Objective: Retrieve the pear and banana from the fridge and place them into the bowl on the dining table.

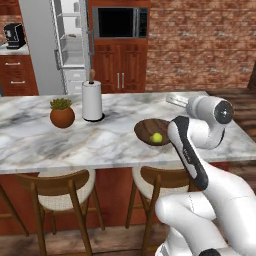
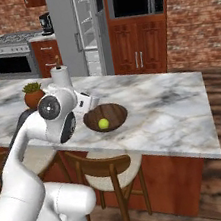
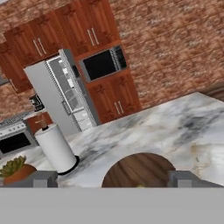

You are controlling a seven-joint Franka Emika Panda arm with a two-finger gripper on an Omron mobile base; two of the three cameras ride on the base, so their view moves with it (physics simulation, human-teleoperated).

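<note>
Gripper [image 3: 112, 178] spread, holding nothing, above bowl [image 2: 114, 113] near dining table's [image 1: 100, 145] front edge; pear [image 2: 103, 124] inside. Risk: 1 fruit, the banana, likely left in the fridge [image 1: 70, 42].

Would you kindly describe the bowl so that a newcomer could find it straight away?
Look at the long marble dining table in front of the brick wall. Near its front edge, right of the paper towel roll and the potted plant, sits the bowl: shallow, wide, dark wood, holding the yellow-green pear.

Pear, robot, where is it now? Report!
Gripper open, empty, above bowl. Pear lies in bowl on table. Fridge open; banana unseen. Paper towel roll and plant pot stand aside.
</note>
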